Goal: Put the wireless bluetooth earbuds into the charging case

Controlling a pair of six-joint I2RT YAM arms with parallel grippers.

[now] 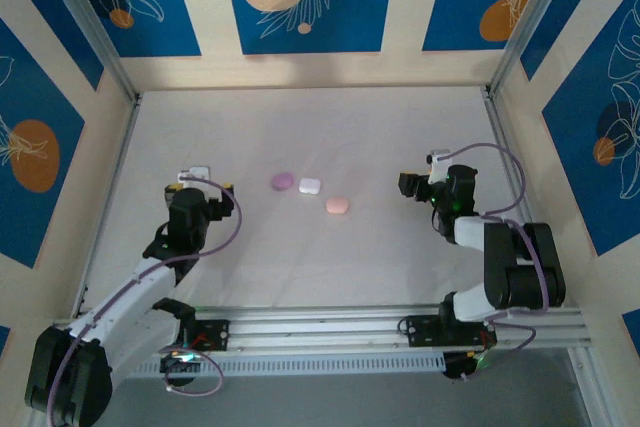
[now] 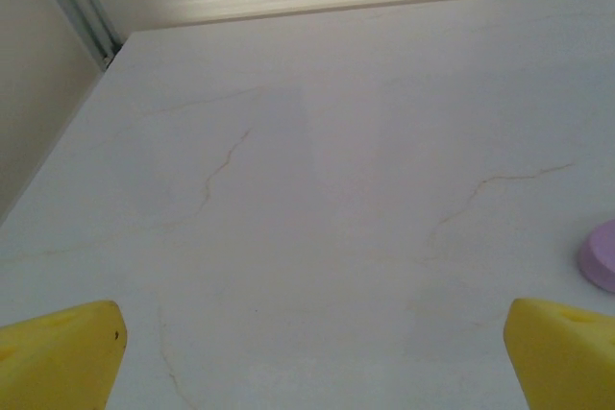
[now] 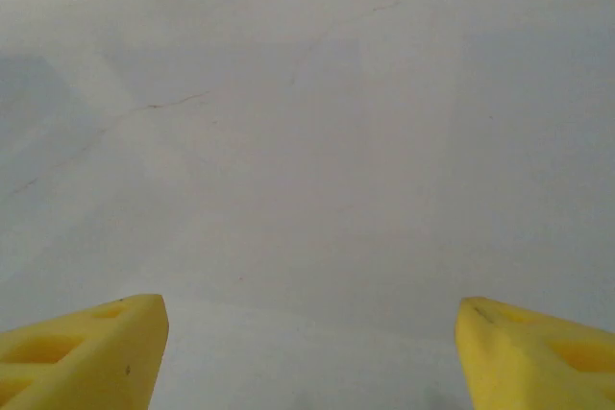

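On the table (image 1: 300, 267), centre frame, a row of three, left case (image 1: 282, 181), middle case (image 1: 308, 186) just beside it, right case (image 1: 337, 205) lower right.

High rear overhead, wrist cameras close above table (image 1: 300, 127)

Two arms rise from the silver rail (image 1: 330, 322): the left arm (image 1: 130, 292) at the rail's left end, the right arm (image 1: 500, 257) at its right end. Each pairs white link shells with bulky black joint housings, and a lilac-grey cable (image 1: 236, 219) loops loosely along each arm above the rail. The left gripper (image 2: 312, 333) ends in blunt, wedge-shaped yellow fingers (image 2: 58, 352). The right gripper (image 3: 312, 333) carries matching yellow pads (image 3: 77, 348) with moulded hollows.
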